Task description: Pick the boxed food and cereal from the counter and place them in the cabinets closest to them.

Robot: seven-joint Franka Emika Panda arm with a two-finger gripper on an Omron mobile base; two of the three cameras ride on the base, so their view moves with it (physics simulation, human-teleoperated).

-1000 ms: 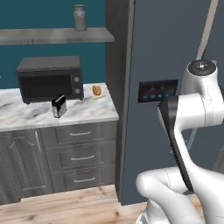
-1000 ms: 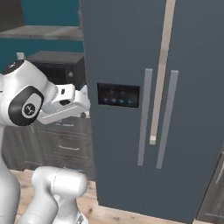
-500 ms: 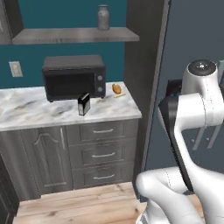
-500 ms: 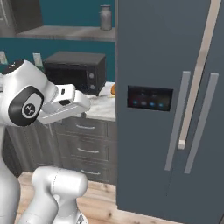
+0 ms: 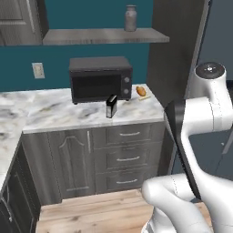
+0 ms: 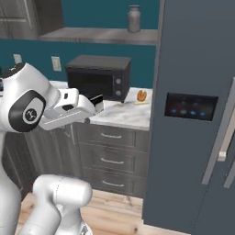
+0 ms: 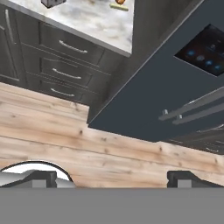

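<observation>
Boxed food [image 5: 111, 106] upright on counter [image 5: 54, 111] before microwave [image 5: 100, 79], jaws spread, well apart

i see the counter [image 5: 54, 107] in white-grey marble with brown and grey veins, centre left of the left base view, above grey drawers [image 5: 129, 157] with silver handles. on it sits the boxed food [image 5: 111, 106], black with a white front face, before a black microwave [image 5: 100, 79]. to its right, a small orange item [image 5: 142, 91] on a pale yellow base. the wall [image 5: 54, 63] behind is deep teal, with a cream outlet plate [image 5: 38, 70]. the shelf [image 5: 104, 35] at upper centre is grey wood-grain, carrying a grey jar [image 5: 130, 18]. the fridge [image 6: 197, 114], right of the right base view, is smooth blue-grey with a dark panel [image 6: 191, 106] showing faint blue dots. the floor [image 7: 87, 153] in the hand view is light tan plank wood.
</observation>
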